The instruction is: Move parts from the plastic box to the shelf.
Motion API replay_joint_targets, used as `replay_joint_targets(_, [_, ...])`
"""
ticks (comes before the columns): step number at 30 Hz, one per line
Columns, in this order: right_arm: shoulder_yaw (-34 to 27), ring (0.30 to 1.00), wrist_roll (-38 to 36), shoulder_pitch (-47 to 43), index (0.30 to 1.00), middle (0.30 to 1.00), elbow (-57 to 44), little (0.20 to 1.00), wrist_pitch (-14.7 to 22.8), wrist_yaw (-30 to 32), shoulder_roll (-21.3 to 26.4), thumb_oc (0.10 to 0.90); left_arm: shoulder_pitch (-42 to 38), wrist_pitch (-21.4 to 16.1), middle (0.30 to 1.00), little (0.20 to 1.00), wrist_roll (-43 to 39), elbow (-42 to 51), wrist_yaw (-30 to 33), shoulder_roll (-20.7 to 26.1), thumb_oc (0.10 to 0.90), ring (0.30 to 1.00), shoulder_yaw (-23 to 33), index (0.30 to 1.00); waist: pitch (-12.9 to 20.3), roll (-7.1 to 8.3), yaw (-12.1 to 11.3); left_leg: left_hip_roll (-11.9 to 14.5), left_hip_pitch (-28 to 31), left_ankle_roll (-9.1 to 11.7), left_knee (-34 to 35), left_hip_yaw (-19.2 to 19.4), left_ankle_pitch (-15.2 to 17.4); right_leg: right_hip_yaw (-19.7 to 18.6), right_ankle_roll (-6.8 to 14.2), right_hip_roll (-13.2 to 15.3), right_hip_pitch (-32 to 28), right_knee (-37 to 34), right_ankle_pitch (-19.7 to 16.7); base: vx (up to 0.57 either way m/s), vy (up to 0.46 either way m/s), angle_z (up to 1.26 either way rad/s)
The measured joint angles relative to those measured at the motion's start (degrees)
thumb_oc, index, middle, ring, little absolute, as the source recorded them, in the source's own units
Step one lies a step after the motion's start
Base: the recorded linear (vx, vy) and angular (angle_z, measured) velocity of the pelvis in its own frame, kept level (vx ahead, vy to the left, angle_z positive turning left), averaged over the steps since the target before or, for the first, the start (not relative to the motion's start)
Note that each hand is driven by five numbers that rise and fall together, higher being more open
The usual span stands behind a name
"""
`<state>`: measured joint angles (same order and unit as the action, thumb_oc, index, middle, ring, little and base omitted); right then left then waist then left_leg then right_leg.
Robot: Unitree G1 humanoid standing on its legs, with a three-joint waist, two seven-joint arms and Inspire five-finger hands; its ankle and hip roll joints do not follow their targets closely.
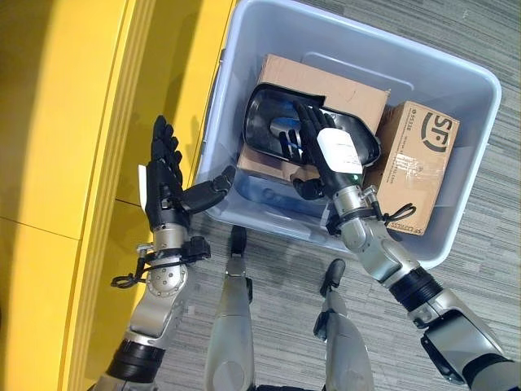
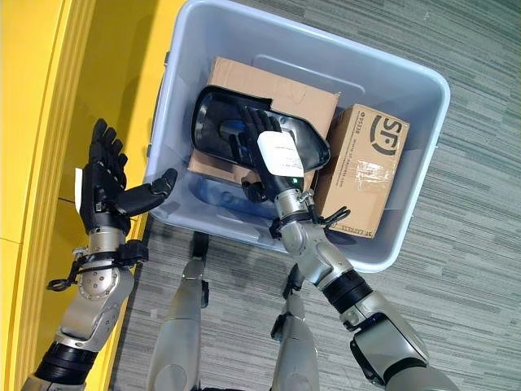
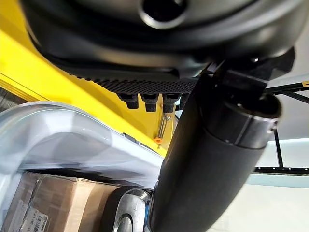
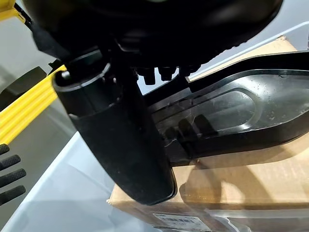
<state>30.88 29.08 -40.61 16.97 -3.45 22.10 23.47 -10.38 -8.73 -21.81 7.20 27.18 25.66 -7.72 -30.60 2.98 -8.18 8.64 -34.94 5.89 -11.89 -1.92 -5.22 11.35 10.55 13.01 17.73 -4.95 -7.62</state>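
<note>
- A pale blue-grey plastic box is seen on grey striped carpet, just beside a yellow shelf on the robot's left.
- Two cardboard boxes lie inside: a larger cardboard box towards the shelf side and a smaller printed cardboard box on the right, the two touching.
- A glossy black moulded part rests on top of the larger cardboard box, tilted, its hollow side turned up.
- The part's long axis runs across the plastic box, from the shelf side to the right, its narrower end reaching to the smaller cardboard box.
- The right hand is held above the part, fingers extended over the hollow; in the right wrist view the fingertips are seen above the far rim, only their shadows on the inner surface, the thumb beside the near rim. No closed grip is visible.
- The left hand is held spread and empty between shelf and plastic box, its thumb pointing at the plastic box's wall.
</note>
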Motion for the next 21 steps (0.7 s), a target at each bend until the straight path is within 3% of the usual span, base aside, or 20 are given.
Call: replay_joint_targets(21, [2.07, 1.000, -0.01, -4.68, 1.000, 1.000, 7.01, 1.000, -0.60, 0.06, -0.37, 0.900, -0.19, -0.18, 1.000, 1.000, -0.43, -1.11, 0.06, -0.03, 0.900, 1.000, -0.57, 1.000, 0.01, -0.03, -0.11, 0.01, -1.55, 0.03, -0.02, -0.06, 0.08, 0.26, 0.09, -0.05, 1.38, 0.01, 0.25, 0.00, 0.000, 0.00])
